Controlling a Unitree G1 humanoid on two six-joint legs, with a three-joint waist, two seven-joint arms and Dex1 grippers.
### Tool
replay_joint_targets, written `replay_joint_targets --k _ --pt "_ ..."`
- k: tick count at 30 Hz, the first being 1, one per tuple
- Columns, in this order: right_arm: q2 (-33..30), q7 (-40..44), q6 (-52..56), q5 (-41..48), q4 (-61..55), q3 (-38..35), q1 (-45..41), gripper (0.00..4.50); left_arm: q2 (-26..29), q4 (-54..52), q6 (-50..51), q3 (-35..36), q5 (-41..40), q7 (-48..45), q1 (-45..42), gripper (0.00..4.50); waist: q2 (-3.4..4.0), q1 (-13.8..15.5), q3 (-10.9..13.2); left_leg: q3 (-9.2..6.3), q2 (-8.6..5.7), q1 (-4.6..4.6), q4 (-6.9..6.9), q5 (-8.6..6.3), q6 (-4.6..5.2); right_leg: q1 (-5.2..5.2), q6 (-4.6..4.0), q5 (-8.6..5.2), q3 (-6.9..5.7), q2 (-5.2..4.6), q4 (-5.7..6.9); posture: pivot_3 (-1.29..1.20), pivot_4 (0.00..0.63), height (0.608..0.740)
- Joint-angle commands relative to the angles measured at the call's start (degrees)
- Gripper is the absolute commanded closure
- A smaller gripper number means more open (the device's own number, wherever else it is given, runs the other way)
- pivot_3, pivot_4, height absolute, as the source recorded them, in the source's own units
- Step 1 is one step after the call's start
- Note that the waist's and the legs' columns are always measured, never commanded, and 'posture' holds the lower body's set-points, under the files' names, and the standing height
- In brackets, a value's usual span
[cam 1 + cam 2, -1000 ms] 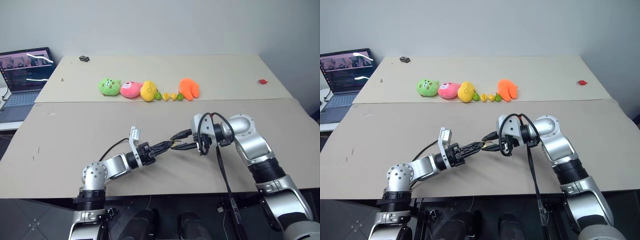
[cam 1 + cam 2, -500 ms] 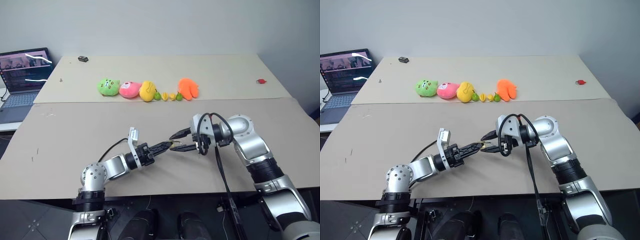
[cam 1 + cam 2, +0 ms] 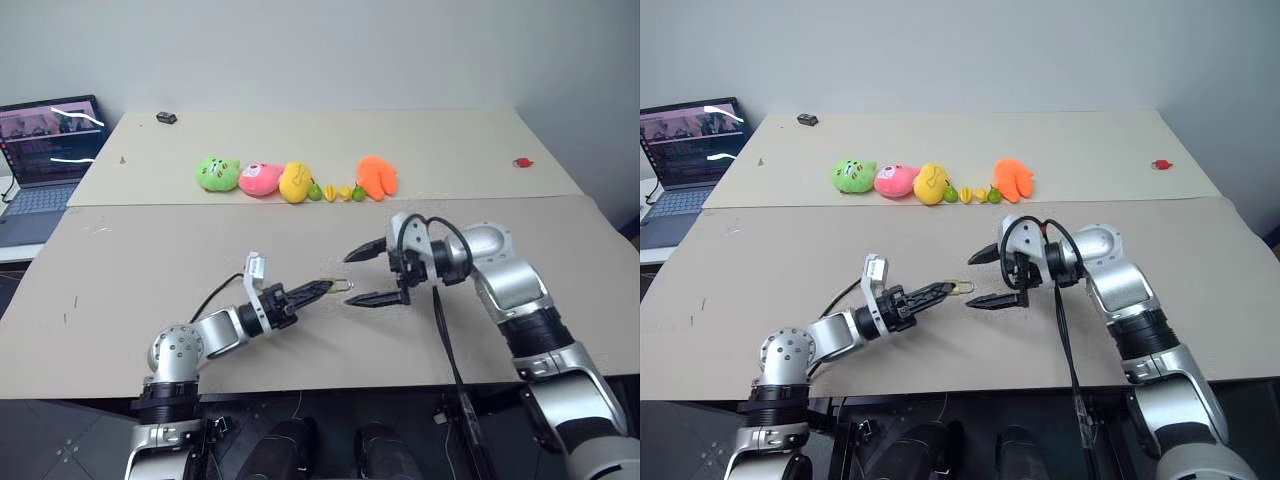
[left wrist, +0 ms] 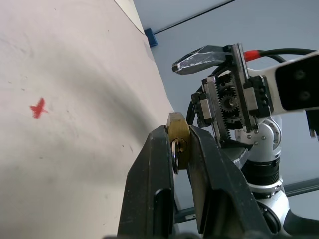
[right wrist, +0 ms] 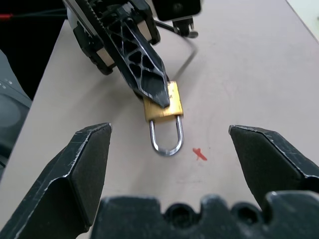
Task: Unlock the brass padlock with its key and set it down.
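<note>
The brass padlock is a tiny gold block with a thin silver shackle that looks closed. My left gripper is shut on the padlock's body and holds it just above the tan table, near the middle front. My right gripper faces it from the right, open wide. One of its fingers is above the padlock's level and the other lower, and nothing is between them. The shackle points toward the right gripper. The key is out of view.
A row of plush toys and small toy fruits lies across the back middle. A laptop stands off the table's left edge. A small black object sits far back left and a small red thing far right.
My right gripper's fingers, nearly closed at the padlock a second ago, have spread wide and come off it. The left gripper still holds the padlock in about the same spot.
</note>
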Motion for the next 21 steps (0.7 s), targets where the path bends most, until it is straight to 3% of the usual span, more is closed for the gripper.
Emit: replay_joint_targets --k 1,2,5,16,21 --pt "-0.37 -1.03 0.15 0.86 4.01 -3.40 -2.73 0.08 1.15 -2.63 0.66 2.49 -3.31 -0.57 -0.15 4.46 0.00 0.00 0.00 0.00 0.00 0.00 -0.01 0.00 0.00 -0.01 0.00 0.00 0.00 0.00 0.00 0.00 0.150 0.739" --pt "-0.41 -0.87 -0.53 0.51 4.53 -3.34 -2.85 0.08 1.21 -2.52 0.74 2.73 -3.58 -0.40 -0.21 4.46 0.00 0.01 0.00 0.00 0.00 0.01 -0.01 0.00 0.00 -0.01 -0.01 0.00 0.00 0.00 0.01 0.00 0.150 0.739" --pt "-0.27 0.28 -1.52 1.45 3.19 -3.75 -1.52 0.80 0.83 -2.48 0.91 3.28 -4.71 0.84 -0.09 4.46 0.00 0.00 0.00 0.00 0.00 -0.01 -0.05 0.00 0.00 -0.02 0.00 0.00 0.00 0.00 -0.01 0.00 0.150 0.739" --pt "-0.47 2.04 -3.51 0.36 3.07 -2.90 0.76 4.46 -0.53 -1.98 0.72 3.01 -7.19 3.36 -0.84 4.46 0.00 -0.05 0.00 0.00 0.00 -0.01 0.00 0.00 0.00 -0.01 0.00 0.00 0.01 0.00 0.02 0.00 0.150 0.739" --pt "-0.38 2.31 -3.43 -0.67 3.79 -2.02 0.86 4.46 -1.15 -1.48 0.53 2.72 -7.79 4.06 -1.40 4.46 0.00 0.00 0.00 0.00 0.00 -0.01 0.00 0.00 0.00 -0.01 0.00 0.00 0.00 0.00 0.01 0.00 0.150 0.739"
